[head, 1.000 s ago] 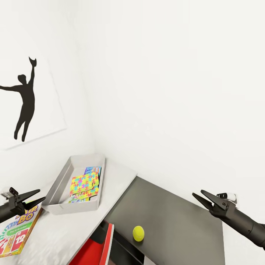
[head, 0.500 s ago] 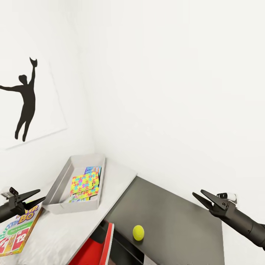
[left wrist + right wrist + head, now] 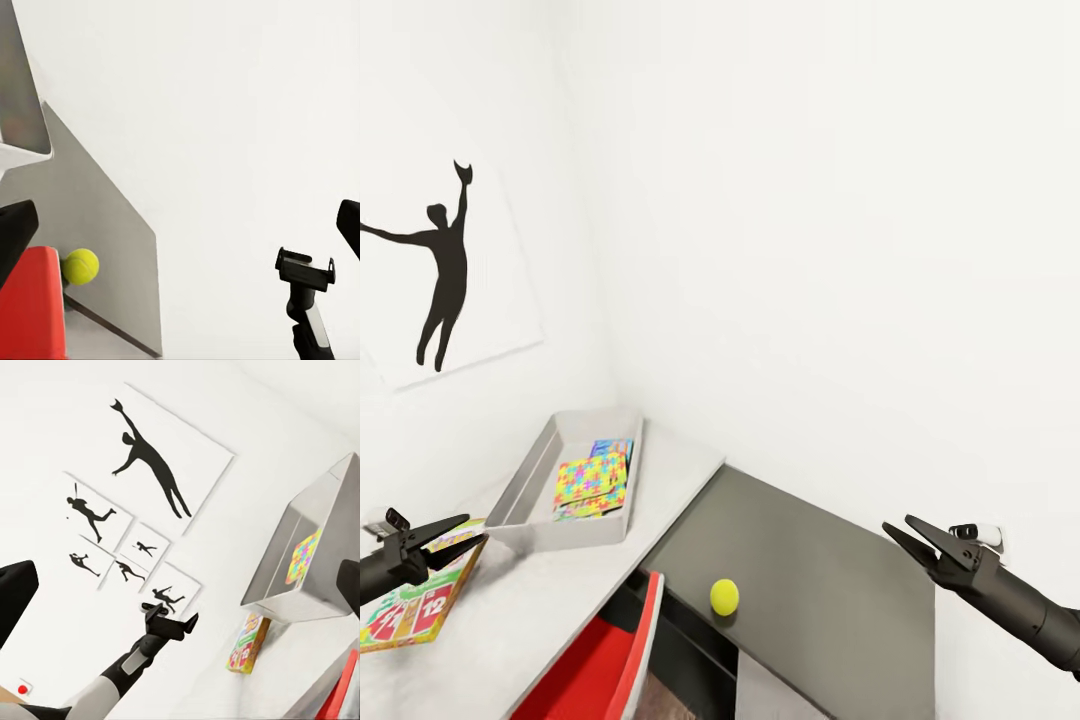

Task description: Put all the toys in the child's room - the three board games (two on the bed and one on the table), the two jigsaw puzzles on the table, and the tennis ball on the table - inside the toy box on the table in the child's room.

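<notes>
The light grey toy box (image 3: 526,478) stands on the white table (image 3: 550,590) near the wall corner. In it lie two jigsaw puzzles (image 3: 591,480) and a light blue board game (image 3: 612,448). The Skip-Bo board game (image 3: 415,605) lies flat on the table at the left, under my left gripper (image 3: 473,529), which hangs open and empty above it. The tennis ball (image 3: 724,597) rests on the lower dark grey cabinet (image 3: 820,580). My right gripper (image 3: 896,524) is open and empty above the cabinet's far right. The right wrist view has the toy box (image 3: 315,585) and the Skip-Bo (image 3: 247,643).
A red chair (image 3: 595,665) stands pushed in below the table's edge, close to the ball (image 3: 81,265). White walls close the corner behind the table and cabinet. Black silhouette pictures (image 3: 445,270) hang on the left wall.
The whole head view has shifted: table, toy box, ball and wall picture now sit differently, so the camera moved. Both grippers hold the same open pose.
</notes>
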Robot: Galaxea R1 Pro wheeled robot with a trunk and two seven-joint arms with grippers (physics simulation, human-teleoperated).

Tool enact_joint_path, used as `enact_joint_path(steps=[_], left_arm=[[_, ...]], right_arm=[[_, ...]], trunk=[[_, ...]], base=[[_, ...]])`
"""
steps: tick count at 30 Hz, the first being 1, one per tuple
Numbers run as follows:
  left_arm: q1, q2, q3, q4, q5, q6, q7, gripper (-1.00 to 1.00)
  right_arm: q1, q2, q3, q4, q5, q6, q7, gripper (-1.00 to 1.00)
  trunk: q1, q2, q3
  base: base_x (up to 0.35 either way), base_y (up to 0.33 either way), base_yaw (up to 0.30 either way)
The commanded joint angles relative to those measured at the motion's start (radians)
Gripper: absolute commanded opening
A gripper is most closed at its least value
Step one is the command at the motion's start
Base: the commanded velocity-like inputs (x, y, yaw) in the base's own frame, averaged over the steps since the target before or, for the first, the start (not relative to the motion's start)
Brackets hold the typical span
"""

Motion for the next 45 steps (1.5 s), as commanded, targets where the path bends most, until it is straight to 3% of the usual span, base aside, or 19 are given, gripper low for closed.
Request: enact_joint_path(steps=[1,24,45], left_arm=[[-0.001,0.000,0.000,-0.001,-0.001,0.011,-0.004,1.00],[0.001,0.000,0.000,-0.006,-0.001,0.011,-0.004,1.00],[0.004,0.000,0.000,-0.006,-0.001,0.011,-0.004,1.00]], right_arm=[[-0.001,0.000,-0.001,0.000,0.001,0.004,0.003,1.00],[-0.001,0.001,0.002,0.000,0.002,0.003,0.003,1.00],[-0.001,0.000,0.005,0.000,0.002,0.003,0.003,1.00]], trunk=[[0.000,-0.002,-0.002],[0.000,-0.002,-0.002],[0.000,-0.002,-0.002]], base=[[-0.216,-0.159,0.000],[-0.125,-0.045,0.000],[-0.081,0.048,0.000]])
